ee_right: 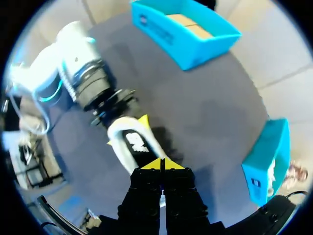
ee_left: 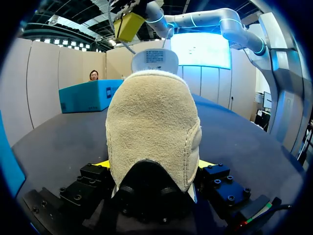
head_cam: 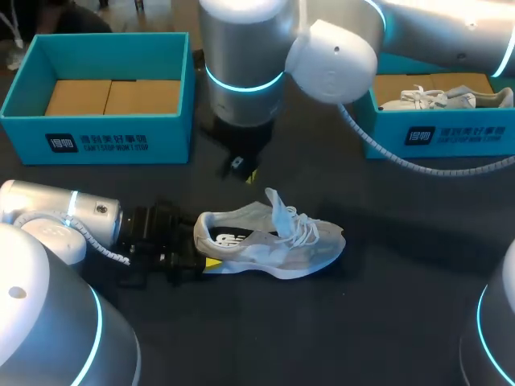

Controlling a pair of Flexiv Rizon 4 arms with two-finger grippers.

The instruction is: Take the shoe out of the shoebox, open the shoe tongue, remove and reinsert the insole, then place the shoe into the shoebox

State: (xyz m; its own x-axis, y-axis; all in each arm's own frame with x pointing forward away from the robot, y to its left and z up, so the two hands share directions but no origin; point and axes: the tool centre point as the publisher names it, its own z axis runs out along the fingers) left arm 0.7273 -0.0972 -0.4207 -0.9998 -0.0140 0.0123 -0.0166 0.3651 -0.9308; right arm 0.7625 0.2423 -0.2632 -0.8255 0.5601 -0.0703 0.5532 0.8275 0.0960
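Shoe (head_cam: 273,241) sits on its sole near the middle of the dark table (head_cam: 386,322), toe pointing to my right and heel (ee_left: 154,127) toward my left arm. That arm comes in low from the left and lies almost level along the table. My left gripper (head_cam: 203,253) is clamped on the heel, one yellow tip on each side of it. In the left wrist view the rough beige heel patch fills the space between my fingers.

My right arm reaches in from the far right, past the middle, with its wrist turned down. My right gripper (ee_right: 161,164) hangs above the shoe, just behind it. Its yellow tips are pressed together, and I can make out nothing between them.

It is a white, low-cut shoe with a pale grey sole. Its tongue (head_cam: 278,207) stands up out of the opening and its white laces (head_cam: 304,227) lie loose over the front.

One teal shoebox (head_cam: 105,141) stands at the far left of the table. Another shoebox (head_cam: 451,133) at the far right has a second white shoe (head_cam: 442,98) in it.
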